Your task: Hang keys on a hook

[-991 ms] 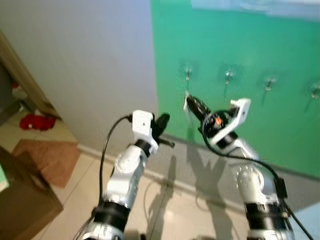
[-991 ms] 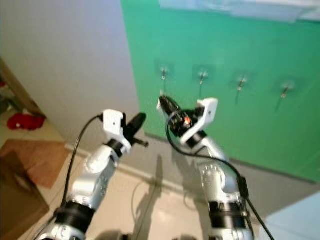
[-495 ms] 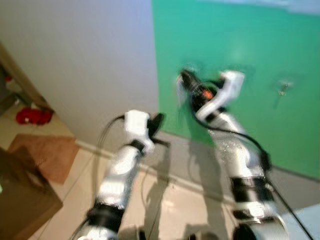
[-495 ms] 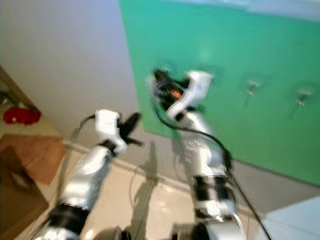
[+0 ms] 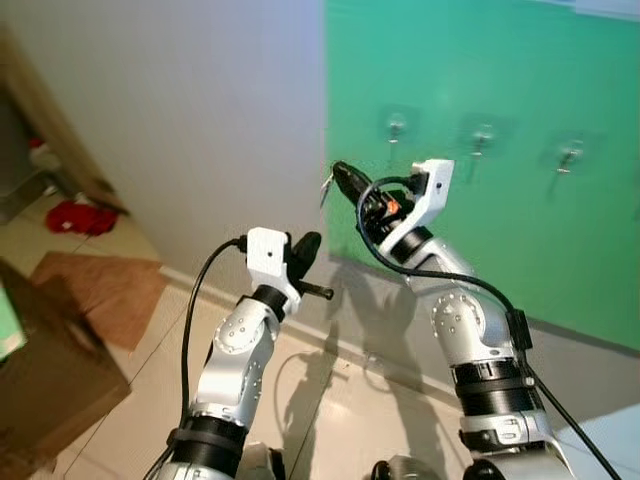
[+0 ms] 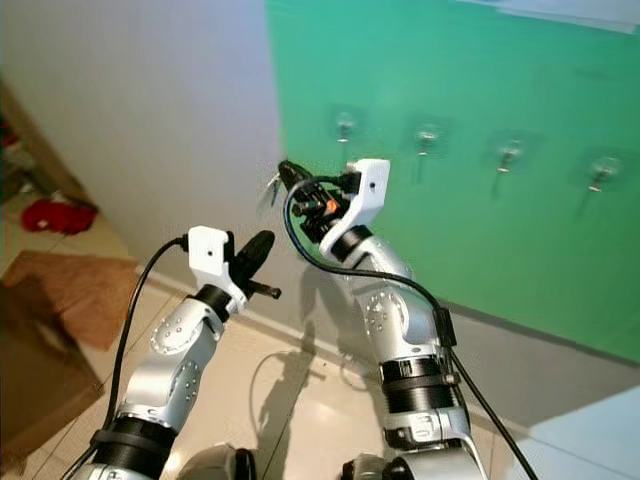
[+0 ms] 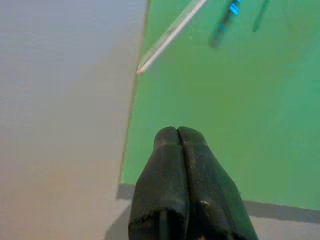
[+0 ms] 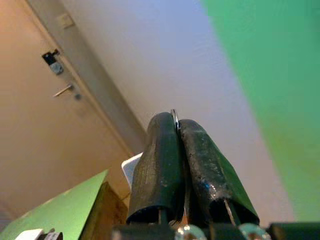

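While keys (image 5: 328, 184) stay gripped — four hooks (image 6: 345, 125).

- Red cloth (image 5: 83, 216) on floor, by wall.
- Brown rug (image 5: 100, 292) nearby (edges blurred).
- Door (image 8: 45, 125) with lever handle (image 8: 64, 90).

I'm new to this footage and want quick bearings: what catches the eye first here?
The bright green wall panel with its row of small hooks stands out. Before it the right gripper, raised below and left of the leftmost hook, is shut on a key ring; the left gripper is shut, lower.
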`<state>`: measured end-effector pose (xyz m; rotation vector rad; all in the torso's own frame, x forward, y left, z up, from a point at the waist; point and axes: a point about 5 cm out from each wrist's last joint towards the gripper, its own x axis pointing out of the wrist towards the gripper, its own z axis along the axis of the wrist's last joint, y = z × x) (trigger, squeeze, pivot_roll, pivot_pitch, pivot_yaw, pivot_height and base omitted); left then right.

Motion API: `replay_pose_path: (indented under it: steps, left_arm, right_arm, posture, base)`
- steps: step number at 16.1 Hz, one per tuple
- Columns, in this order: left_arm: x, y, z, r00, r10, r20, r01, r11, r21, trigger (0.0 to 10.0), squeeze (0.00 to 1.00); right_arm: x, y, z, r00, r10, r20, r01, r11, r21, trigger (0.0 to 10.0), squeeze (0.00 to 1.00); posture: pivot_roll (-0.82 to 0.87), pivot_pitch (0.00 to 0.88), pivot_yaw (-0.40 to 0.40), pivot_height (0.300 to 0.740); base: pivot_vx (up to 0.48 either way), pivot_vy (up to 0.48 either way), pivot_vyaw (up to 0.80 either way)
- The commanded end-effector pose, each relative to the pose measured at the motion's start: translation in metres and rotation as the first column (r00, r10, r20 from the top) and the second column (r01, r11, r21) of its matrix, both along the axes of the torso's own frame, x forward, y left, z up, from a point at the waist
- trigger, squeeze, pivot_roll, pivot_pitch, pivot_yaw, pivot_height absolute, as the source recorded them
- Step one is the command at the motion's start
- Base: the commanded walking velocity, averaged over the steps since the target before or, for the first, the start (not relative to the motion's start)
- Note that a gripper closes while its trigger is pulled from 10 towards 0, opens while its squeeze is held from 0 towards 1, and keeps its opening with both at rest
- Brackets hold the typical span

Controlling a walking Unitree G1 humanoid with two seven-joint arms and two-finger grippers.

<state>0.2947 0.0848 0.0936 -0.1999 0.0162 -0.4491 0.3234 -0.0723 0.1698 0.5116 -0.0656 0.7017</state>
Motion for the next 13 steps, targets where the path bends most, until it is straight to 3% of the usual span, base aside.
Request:
replay_pose_path:
  steps: [1, 3, 4, 8, 13]
  left_arm:
    - [0.000, -0.001, 0.003, 1.000, -0.003, 0.008, 0.003, 1.000, 0.004, 10.0, 0.00]
    - [0.000, -0.002, 0.005, 1.000, -0.004, 0.010, 0.004, 1.000, 0.002, 10.0, 0.00]
    - [0.000, -0.002, 0.005, 1.000, -0.003, 0.011, 0.003, 1.000, 0.002, 10.0, 0.00]
    - [-0.001, 0.001, 0.006, 1.000, 0.004, 0.012, -0.004, 1.000, 0.006, 10.0, 0.00]
    - [-0.002, 0.002, 0.006, 1.000, 0.008, 0.012, -0.008, 1.000, 0.007, 10.0, 0.00]
  right_arm:
    - [0.000, -0.003, -0.006, 1.000, -0.021, -0.020, 0.020, 0.999, -0.034, 10.0, 0.00]
    - [0.014, -0.014, -0.008, 0.979, -0.189, -0.081, 0.189, 0.982, -0.009, 10.0, 0.00]
    - [0.019, -0.017, 0.003, 0.977, -0.203, -0.070, 0.207, 0.977, 0.054, 10.0, 0.00]
    - [0.027, -0.023, 0.019, 0.975, -0.216, -0.048, 0.221, 0.966, 0.137, 10.0, 0.00]
    - [0.022, -0.025, 0.015, 0.981, -0.189, -0.045, 0.194, 0.970, 0.147, 10.0, 0.00]
  posture:
    - [0.05, 0.138, 0.034, 0.740]
    - [0.05, 0.142, 0.036, 0.740]
    - [0.05, 0.144, 0.038, 0.740]
    - [0.06, 0.144, 0.037, 0.740]
    - [0.06, 0.146, 0.036, 0.740]
  base:
    - [0.000, 0.000, 0.00]
    - [0.000, 0.000, 0.00]
    - [0.000, 0.000, 0.00]
    - [0.000, 0.000, 0.00]
    - [0.000, 0.000, 0.00]
